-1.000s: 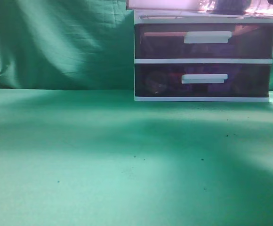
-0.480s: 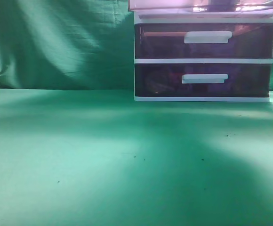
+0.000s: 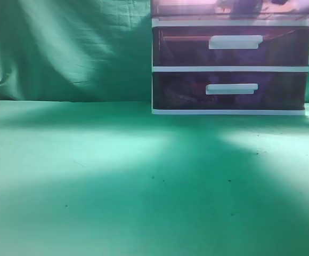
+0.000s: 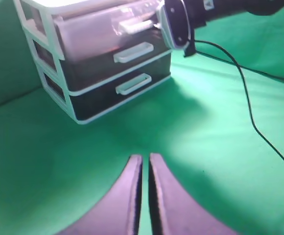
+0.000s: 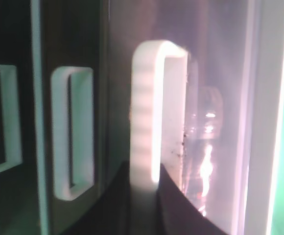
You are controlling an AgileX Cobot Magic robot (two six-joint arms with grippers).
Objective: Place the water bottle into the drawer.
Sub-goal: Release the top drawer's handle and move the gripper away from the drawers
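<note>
White-framed drawer unit (image 3: 230, 68) stands at the far right of the green worktop (image 3: 117, 181), against a green cloth backdrop (image 3: 64, 48). Three translucent dark red-purple drawers, each with a white bar handle.

Top drawer (image 4: 107, 29) sits pulled out a little past the two below it; in the exterior view only its lower edge (image 3: 197, 8) shows at the top of the frame, washed pale pink by the light.

Right gripper (image 5: 144, 196): its dark jaws are closed on the top drawer's handle (image 5: 154, 117), one jaw on either side of the white bar, touching it. From the left wrist camera the right arm (image 4: 201, 14) comes in from the right at drawer height, its end up against the drawer front; a black cable (image 4: 249, 107) trails from it down across the worktop.

Water bottle (image 5: 205, 147): visible through the clear drawer front, just behind the handle, inside the top drawer. Clear plastic with bright glints; outline blurred, so its lie cannot be told.

Middle drawer handle (image 5: 73, 132) and bottom drawer handle (image 5: 0, 122) lie to the left in the right wrist view; both those drawers sit flush in the frame.

Left gripper (image 4: 145, 196): hanging over bare worktop, near side, well apart from the unit. Jaws narrow, only a thin slit between the two dark fingers (image 4: 117, 205), nothing between them.
</note>
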